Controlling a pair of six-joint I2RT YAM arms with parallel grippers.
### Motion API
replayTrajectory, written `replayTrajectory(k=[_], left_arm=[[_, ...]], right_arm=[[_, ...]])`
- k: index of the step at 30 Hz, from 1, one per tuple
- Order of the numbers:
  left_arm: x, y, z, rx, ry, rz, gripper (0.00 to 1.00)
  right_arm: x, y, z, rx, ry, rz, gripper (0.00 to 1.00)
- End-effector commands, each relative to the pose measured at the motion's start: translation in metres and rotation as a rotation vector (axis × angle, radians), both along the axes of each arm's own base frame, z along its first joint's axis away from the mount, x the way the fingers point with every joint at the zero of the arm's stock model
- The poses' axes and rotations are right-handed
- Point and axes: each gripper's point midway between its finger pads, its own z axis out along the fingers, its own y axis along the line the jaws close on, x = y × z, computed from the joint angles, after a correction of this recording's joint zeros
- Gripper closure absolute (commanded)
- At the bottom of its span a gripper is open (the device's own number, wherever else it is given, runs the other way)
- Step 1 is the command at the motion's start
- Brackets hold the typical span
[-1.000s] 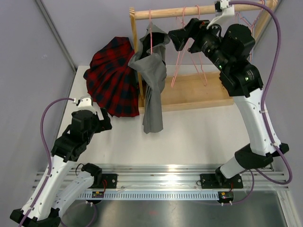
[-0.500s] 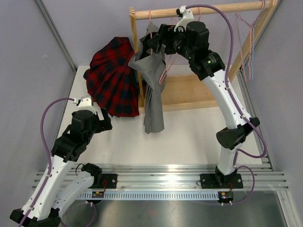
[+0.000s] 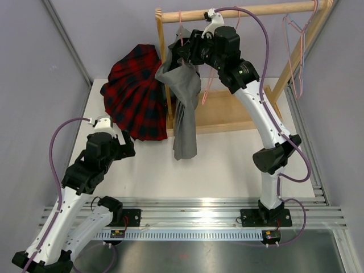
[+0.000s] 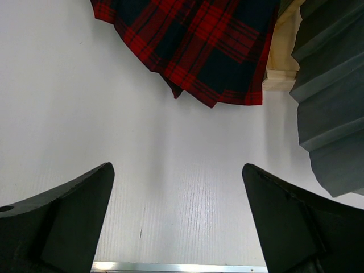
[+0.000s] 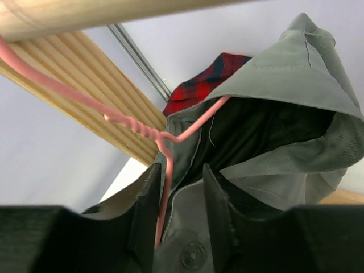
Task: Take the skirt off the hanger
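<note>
A red and dark tartan skirt (image 3: 133, 94) hangs spread over the table left of the rack; I see no hanger on it. It also shows in the left wrist view (image 4: 199, 45) and behind the grey cloth (image 5: 205, 79). A grey pleated skirt (image 3: 183, 108) hangs from a pink wire hanger (image 5: 142, 128) on the rail. My right gripper (image 3: 181, 54) is at its top, jaws drawn narrow (image 5: 181, 168) with the grey waistband (image 5: 284, 74) and the pink wire between them. My left gripper (image 3: 124, 145) hovers low over the table, wide open (image 4: 177, 168) with nothing in it.
The wooden rack has a top rail (image 3: 256, 10), a left post and a flat base (image 3: 233, 111). Another pink hanger (image 3: 207, 91) dangles behind my right arm. Pink and light blue hangers (image 3: 293, 51) hang at the rail's right end. The grey skirt's hem (image 4: 330, 102) hangs right of my left gripper.
My right arm swung left along the rail from the empty hangers to the grey skirt's top, and its jaws narrowed around the waistband and wire. The left arm stayed still.
</note>
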Motion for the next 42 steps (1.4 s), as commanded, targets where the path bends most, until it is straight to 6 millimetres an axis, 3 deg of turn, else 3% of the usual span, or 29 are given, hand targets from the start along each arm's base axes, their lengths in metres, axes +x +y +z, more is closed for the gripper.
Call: replayTrajectory(k=[1,7,11,16,17,18,20,21,23,24,25,28,29,30,32,33,37,39,42], left_arm=[[0.005,-0.009,0.002,-0.021,-0.022,-0.036,0.01],[0.004,-0.011,0.002,-0.020,-0.020,-0.044,0.01],[0.003,-0.011,0.001,-0.017,-0.018,-0.044,0.01],[0.002,-0.014,0.004,-0.017,-0.019,-0.058,0.01],[0.003,-0.015,0.007,-0.023,-0.028,-0.065,0.01],[0.002,-0.019,0.011,-0.029,-0.038,-0.093,0.01],[0.005,-0.027,0.020,-0.035,-0.069,-0.135,0.01],[0.007,-0.029,0.024,-0.029,-0.072,-0.148,0.01],[0.011,-0.041,0.042,-0.031,-0.090,-0.181,0.01],[0.013,-0.045,0.052,-0.036,-0.106,-0.186,0.01],[0.012,-0.059,0.076,-0.058,-0.151,-0.232,0.01],[0.015,-0.099,0.105,-0.075,-0.192,-0.345,0.01],[0.015,-0.110,0.132,-0.104,-0.240,-0.375,0.01],[0.014,-0.135,0.132,-0.099,-0.221,-0.446,0.01],[0.009,-0.162,0.162,-0.145,-0.276,-0.523,0.01],[0.002,-0.189,0.161,-0.149,-0.264,-0.596,0.01],[-0.025,-0.248,0.193,-0.259,-0.354,-0.756,0.01],[-0.042,-0.268,0.196,-0.281,-0.373,-0.819,0.01],[-0.049,-0.290,0.191,-0.274,-0.394,-0.837,0.01]], right_arm=[[0.000,0.004,0.029,0.063,-0.069,-0.007,0.62],[0.003,0.005,0.034,0.090,-0.075,-0.018,0.99],[-0.003,0.006,0.051,0.111,-0.114,-0.008,1.00],[-0.023,-0.010,0.102,0.162,-0.232,-0.016,1.00],[-0.035,-0.019,0.120,0.184,-0.260,-0.021,1.00],[-0.033,-0.017,0.108,0.174,-0.236,-0.020,1.00],[-0.054,-0.028,0.132,0.221,-0.292,-0.016,1.00],[-0.051,-0.026,0.117,0.205,-0.265,-0.018,1.00],[-0.066,-0.036,0.132,0.240,-0.297,-0.025,1.00],[-0.066,-0.035,0.123,0.231,-0.280,-0.025,1.00],[-0.068,-0.038,0.124,0.231,-0.282,-0.030,1.00],[-0.076,-0.042,0.125,0.241,-0.272,-0.037,1.00],[-0.080,-0.044,0.130,0.252,-0.278,-0.037,1.00],[-0.081,-0.045,0.130,0.255,-0.275,-0.040,1.00],[-0.085,-0.049,0.135,0.277,-0.274,-0.050,1.00],[-0.085,-0.049,0.134,0.281,-0.270,-0.055,1.00],[-0.089,-0.057,0.136,0.322,-0.242,-0.103,1.00],[-0.093,-0.060,0.135,0.333,-0.235,-0.117,1.00],[-0.100,-0.064,0.135,0.347,-0.218,-0.136,1.00]])
